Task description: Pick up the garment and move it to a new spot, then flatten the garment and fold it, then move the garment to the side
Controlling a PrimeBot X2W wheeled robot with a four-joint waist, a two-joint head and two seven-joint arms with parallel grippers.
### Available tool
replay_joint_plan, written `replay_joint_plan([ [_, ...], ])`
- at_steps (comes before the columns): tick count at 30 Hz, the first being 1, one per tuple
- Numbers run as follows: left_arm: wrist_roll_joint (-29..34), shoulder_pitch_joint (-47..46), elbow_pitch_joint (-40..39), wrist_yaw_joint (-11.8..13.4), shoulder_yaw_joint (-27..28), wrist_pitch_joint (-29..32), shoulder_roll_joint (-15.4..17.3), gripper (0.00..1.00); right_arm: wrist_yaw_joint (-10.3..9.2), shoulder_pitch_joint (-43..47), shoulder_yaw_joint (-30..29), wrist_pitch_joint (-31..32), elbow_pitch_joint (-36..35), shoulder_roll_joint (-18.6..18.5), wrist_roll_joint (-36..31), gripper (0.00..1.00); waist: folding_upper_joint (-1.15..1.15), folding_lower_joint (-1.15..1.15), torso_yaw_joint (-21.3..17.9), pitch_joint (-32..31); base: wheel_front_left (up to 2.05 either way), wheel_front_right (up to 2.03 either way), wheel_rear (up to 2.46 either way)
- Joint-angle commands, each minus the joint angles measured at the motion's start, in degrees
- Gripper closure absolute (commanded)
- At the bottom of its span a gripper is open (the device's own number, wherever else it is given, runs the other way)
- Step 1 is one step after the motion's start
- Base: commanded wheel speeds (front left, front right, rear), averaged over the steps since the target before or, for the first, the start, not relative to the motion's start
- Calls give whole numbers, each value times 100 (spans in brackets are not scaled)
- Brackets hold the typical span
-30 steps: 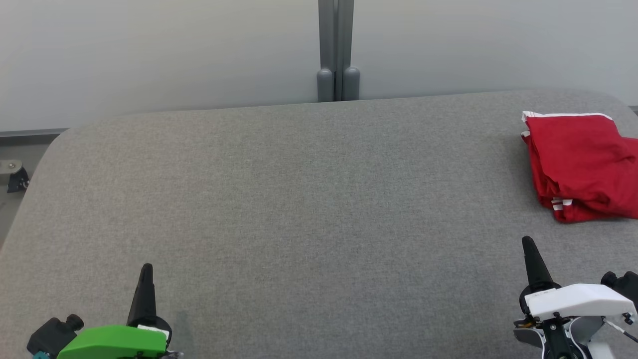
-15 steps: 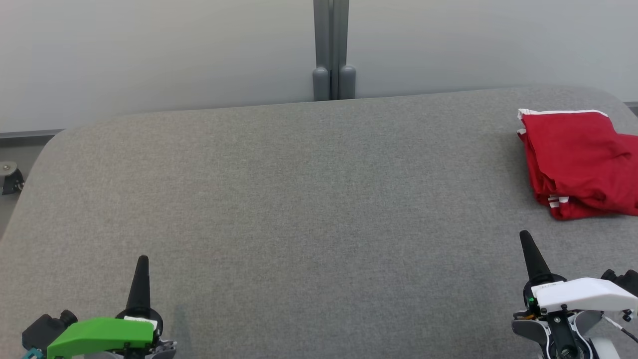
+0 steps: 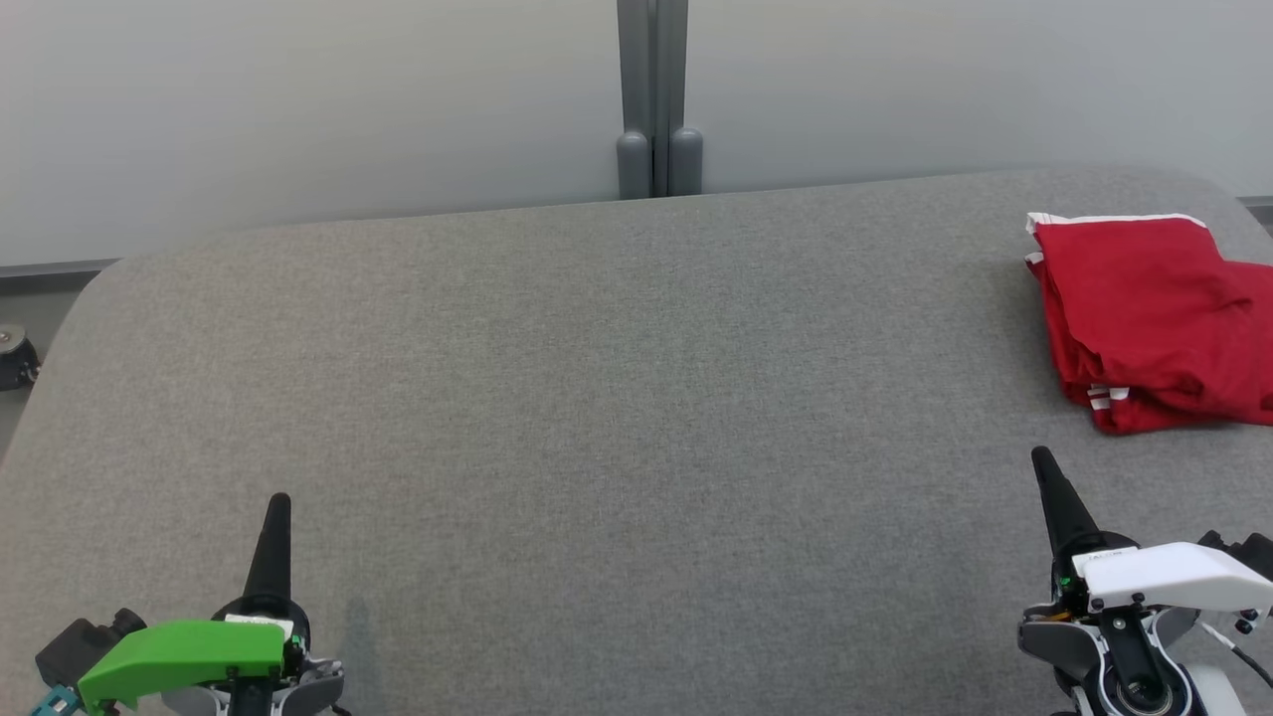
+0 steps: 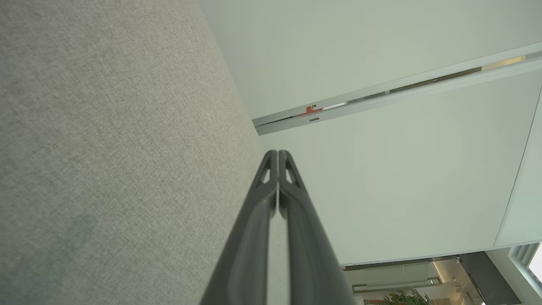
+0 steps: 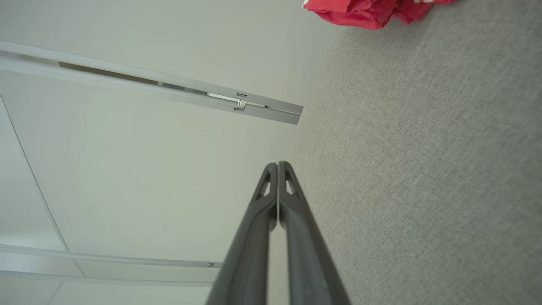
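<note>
The head camera drifts as both arms edge forward over the grey felt counter (image 3: 597,398). The left gripper (image 3: 277,507) and right gripper (image 3: 1044,467) have their fingers pressed together, empty. The folded red garment (image 3: 1144,308) lies at the counter's far right corner; staying clear should preserve the fold. Pale partition panels (image 3: 298,99) back the counter.

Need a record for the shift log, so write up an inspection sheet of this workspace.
Surface: grey fabric table, flat.
Job's things: red garment with white trim, folded, on the table's far right, apart from both grippers; partly cut off by the head view's edge.
Clutter: nothing seen.
Grippers: left gripper shut, holding nothing; right gripper shut, holding nothing; both over the table's near side.
Cables: thin cable at the right wrist.
Surroundings: pale wall and grey post behind the table; small dark caster on the floor, left.
</note>
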Motion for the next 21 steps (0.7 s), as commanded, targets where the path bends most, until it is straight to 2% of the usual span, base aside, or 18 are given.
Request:
replay_joint_plan([
  [1, -142, -152, -11, -27, 44, 33, 44, 100, 3, -92, -14, 39, -24, -33, 137, 100, 0, 0, -6, 2, 0, 0, 0],
  [21, -959, -321, 23, -30, 162, 288, 24, 100, 3, -204, -27, 268, -5, -36, 1054, 100, 0, 0, -84, 30, 0, 0, 0],
])
